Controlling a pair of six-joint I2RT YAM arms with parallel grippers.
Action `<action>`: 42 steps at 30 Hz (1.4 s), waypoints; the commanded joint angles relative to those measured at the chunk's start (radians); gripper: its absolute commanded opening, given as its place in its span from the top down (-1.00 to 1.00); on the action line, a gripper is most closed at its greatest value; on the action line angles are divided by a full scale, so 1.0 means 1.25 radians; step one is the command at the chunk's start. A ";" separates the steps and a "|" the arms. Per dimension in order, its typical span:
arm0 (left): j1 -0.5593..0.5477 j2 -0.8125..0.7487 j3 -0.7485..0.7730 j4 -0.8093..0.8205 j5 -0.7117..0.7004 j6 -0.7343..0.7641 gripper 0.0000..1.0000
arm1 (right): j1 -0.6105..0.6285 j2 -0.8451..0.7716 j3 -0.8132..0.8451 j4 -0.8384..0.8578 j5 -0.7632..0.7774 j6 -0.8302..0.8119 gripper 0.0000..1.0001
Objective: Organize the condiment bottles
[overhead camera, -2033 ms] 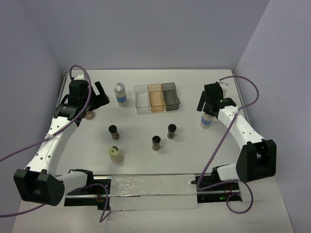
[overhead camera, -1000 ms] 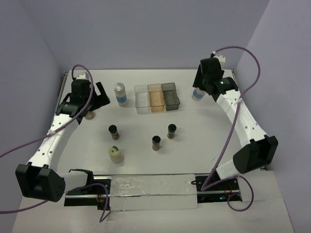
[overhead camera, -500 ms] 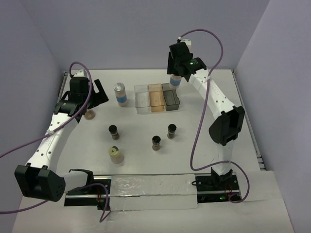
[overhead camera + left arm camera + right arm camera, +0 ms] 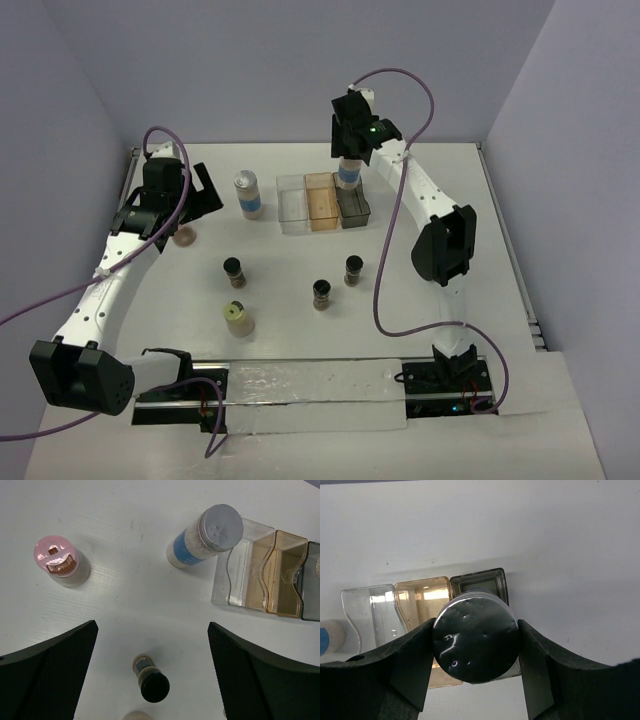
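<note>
Right claw (image 4: 476, 652): pinching a blue-label bottle (image 4: 475, 645) by its sides, cap facing the wrist camera.
Bottle position: over the grey compartment (image 4: 355, 208) of the tray; cannot tell whether it touches the bottom.
Left claw (image 4: 151, 630): spread wide, holding nothing, above the table near the pink-capped bottle (image 4: 57, 562) and second blue-label bottle (image 4: 202, 540).
Loose on table: dark jars (image 4: 233, 270), three; cream-capped bottle (image 4: 237, 318).
Progress: early, by my reckoning; first placement in hand, six bottles left.

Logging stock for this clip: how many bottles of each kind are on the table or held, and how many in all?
2 blue-label bottles
3 black-capped bottles
1 cream-capped bottle
1 pink-capped bottle
Total: 7
</note>
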 commanded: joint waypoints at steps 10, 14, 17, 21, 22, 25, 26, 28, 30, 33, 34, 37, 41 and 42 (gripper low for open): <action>-0.003 0.004 0.038 0.006 -0.009 0.022 -0.99 | 0.002 0.082 0.075 0.054 0.048 -0.004 0.82; -0.003 0.007 0.036 0.006 -0.011 0.022 -0.99 | -0.006 0.101 0.075 0.065 0.046 0.005 0.82; -0.003 0.011 0.033 0.011 -0.007 0.024 -0.99 | -0.012 0.108 0.065 0.076 0.035 0.019 0.82; -0.003 0.020 0.037 0.006 -0.009 0.025 -0.99 | -0.016 0.112 0.041 0.090 0.031 0.025 0.66; -0.003 0.020 0.037 0.005 -0.009 0.024 -0.99 | -0.016 0.112 0.040 0.090 0.031 0.025 0.65; -0.003 0.019 0.033 0.010 -0.010 0.024 -0.99 | -0.014 0.115 0.032 0.093 0.037 0.025 0.48; -0.003 0.020 0.032 0.009 -0.010 0.023 -0.99 | -0.014 0.114 0.031 0.095 0.037 0.025 0.34; -0.003 0.020 0.032 0.007 -0.006 0.022 -0.99 | -0.015 0.114 0.030 0.095 0.036 0.023 -0.06; -0.003 0.024 0.034 0.003 -0.001 0.020 -0.99 | -0.015 0.112 0.033 0.093 0.033 0.018 -0.41; -0.003 0.027 0.041 -0.005 -0.006 0.017 -0.99 | -0.015 0.106 0.034 0.087 0.031 0.015 -0.65; -0.003 0.027 0.044 -0.008 -0.007 0.017 -0.99 | -0.015 0.103 0.033 0.086 0.031 0.013 -0.69; -0.003 0.027 0.049 -0.011 0.002 0.021 -0.99 | -0.014 0.088 0.033 0.082 0.032 0.009 -0.76; -0.003 0.038 0.062 -0.030 0.014 0.023 -0.99 | -0.013 0.060 0.040 0.063 0.030 0.007 -0.81; -0.003 0.038 0.062 -0.031 0.009 0.021 -0.99 | -0.012 0.048 0.042 0.057 0.030 0.007 -0.82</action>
